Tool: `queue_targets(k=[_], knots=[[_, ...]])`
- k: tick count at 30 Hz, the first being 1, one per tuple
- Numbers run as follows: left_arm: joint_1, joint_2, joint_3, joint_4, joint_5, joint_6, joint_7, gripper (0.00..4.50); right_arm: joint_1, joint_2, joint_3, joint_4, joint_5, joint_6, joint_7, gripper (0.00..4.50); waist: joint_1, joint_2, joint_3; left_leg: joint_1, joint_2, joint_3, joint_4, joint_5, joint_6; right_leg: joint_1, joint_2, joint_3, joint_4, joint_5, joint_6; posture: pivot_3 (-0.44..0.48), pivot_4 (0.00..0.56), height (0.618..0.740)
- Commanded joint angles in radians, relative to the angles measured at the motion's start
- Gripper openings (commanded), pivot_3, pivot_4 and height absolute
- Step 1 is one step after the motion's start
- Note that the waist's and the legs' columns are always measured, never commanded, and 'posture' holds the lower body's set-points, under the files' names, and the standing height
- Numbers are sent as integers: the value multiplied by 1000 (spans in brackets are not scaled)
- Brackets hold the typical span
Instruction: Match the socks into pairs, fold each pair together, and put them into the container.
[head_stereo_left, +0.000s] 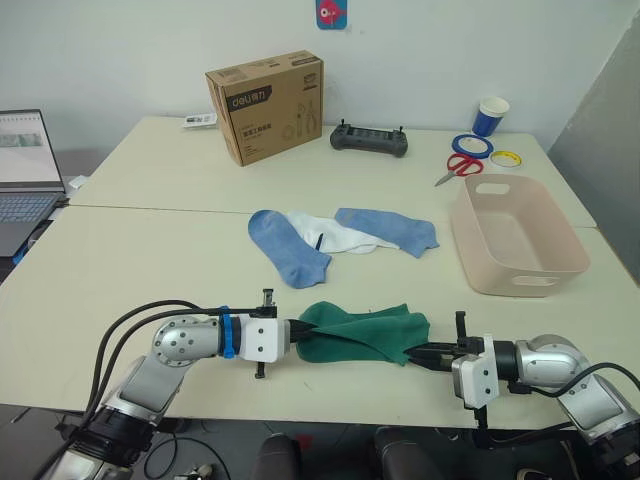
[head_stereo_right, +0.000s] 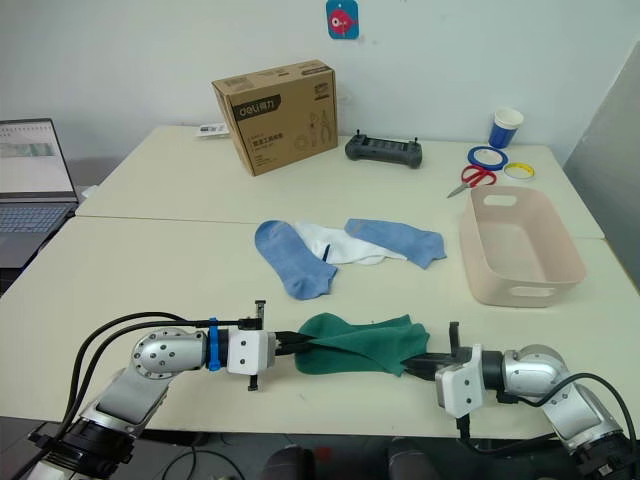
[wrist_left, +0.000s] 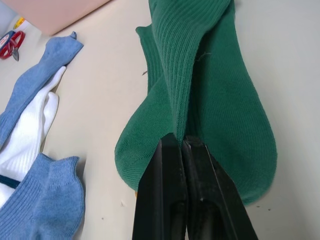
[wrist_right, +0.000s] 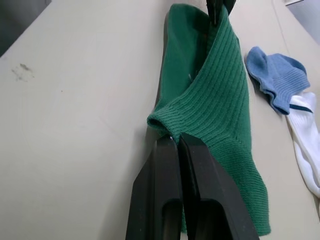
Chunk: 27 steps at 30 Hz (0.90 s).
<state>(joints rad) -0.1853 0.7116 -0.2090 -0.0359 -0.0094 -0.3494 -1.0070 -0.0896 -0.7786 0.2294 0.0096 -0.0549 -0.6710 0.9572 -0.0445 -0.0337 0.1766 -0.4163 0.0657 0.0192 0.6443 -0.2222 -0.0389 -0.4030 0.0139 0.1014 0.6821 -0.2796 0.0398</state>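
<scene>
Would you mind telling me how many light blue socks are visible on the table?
2. One blue sock lies left of the white socks; the other blue sock lies to their right, nearer the pink container. Neither seems hidden, though both overlap the white ones.

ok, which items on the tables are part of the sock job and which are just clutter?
Job: green socks, pinched by left hand and right hand; blue socks; white socks; pink basin.
Clutter: cardboard box, controller, scissors, tape rolls, cup, laptop.

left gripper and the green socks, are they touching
Touching: in the left wrist view the left gripper is shut on a raised fold of the green socks.
</scene>
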Motion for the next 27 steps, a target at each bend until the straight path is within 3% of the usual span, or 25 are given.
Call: queue_targets(k=[1,5,10,12,14,16,18,23,27], knots=[[1,-3,12,-41,-31,8,3,0,-11,2,-18,-20,45,-7,-14,56,0,0,0,0,0,0,0,0,0,0,0,0,0,0,0,0,150,740],[7,-2,28,-65,-63,43,7,0,24,-12,-28,-125,212,147,32,56,1,0,0,0,0,0,0,0,0,0,0,0,0,0,0,0,150,740],[24,51,111,-177,-201,174,-23,0,10,-142,-100,-427,633,707,58,56,2,1,1,0,1,-1,0,0,0,0,0,-1,1,1,-1,0,150,740],[46,79,136,-253,-277,278,-39,0,-14,-185,-150,-493,797,891,23,56,1,1,0,0,1,-2,0,0,0,1,0,-1,1,0,1,0,150,740],[76,147,180,-372,-448,496,-59,0,-51,-238,-221,-514,1028,1091,-20,56,0,1,1,0,1,-2,0,0,0,1,0,-2,1,-1,3,0,150,740],[83,186,207,-435,-530,602,-69,0,-77,-261,-265,-516,1135,1203,-40,56,0,1,1,0,2,-2,0,0,0,1,0,-2,0,-1,3,0,150,740],[69,213,227,-462,-566,663,-71,0,-85,-298,-277,-508,1144,1269,7,56,0,1,1,0,1,-3,0,0,0,1,0,-3,0,-1,3,0,150,740],[37,169,154,-415,-430,609,-47,0,-35,-217,-176,-511,874,1146,38,56,10,0,0,0,1,-4,0,0,0,1,0,-4,-1,-2,2,0,150,740],[54,154,146,-453,-424,630,-40,0,37,-201,-172,-532,737,1047,93,56,12,0,0,-3,0,-3,0,0,0,-2,0,-3,-1,-2,4,0,150,740]])
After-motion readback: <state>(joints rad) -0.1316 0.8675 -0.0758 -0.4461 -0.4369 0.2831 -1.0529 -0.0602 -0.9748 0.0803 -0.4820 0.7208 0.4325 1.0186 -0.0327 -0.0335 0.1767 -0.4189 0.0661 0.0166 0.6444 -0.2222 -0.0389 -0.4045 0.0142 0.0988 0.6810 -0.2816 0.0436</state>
